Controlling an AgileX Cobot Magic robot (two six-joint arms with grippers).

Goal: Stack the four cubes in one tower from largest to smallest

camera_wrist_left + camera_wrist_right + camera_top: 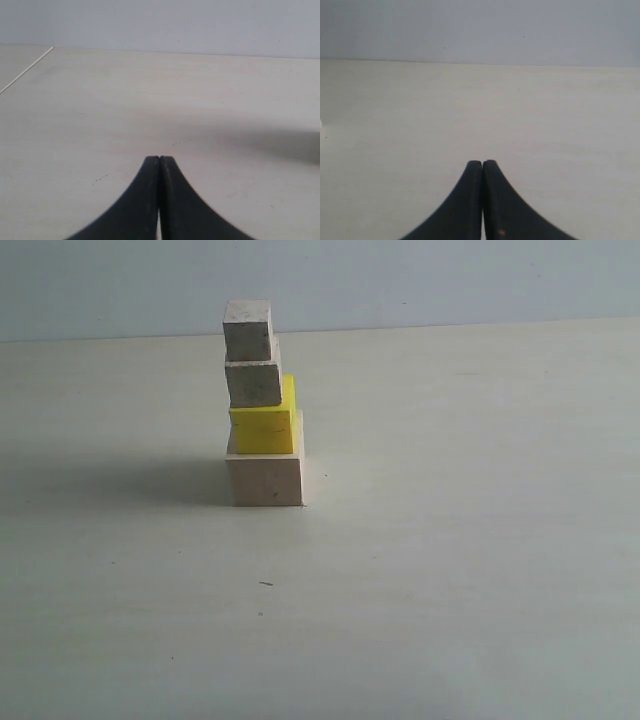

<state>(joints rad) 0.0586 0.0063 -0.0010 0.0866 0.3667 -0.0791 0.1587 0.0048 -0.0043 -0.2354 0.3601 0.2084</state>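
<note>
Four-cube tower (264, 430) standing | left gripper (159, 159) closed | right gripper (482, 162) closed

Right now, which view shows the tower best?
The exterior view: the tower stands whole, base to top. The wrist views show none of it, only the shut left end effector and right end effector over the table.

Left tool (159, 159): two dark curved fingers (142, 200) pressed together tip to tip, nothing between them, poised over the pale table (150, 100). A soft shadow (280, 142) lies on the table beyond the tool; a thin light seam (27, 70) crosses the table's far corner.
</note>
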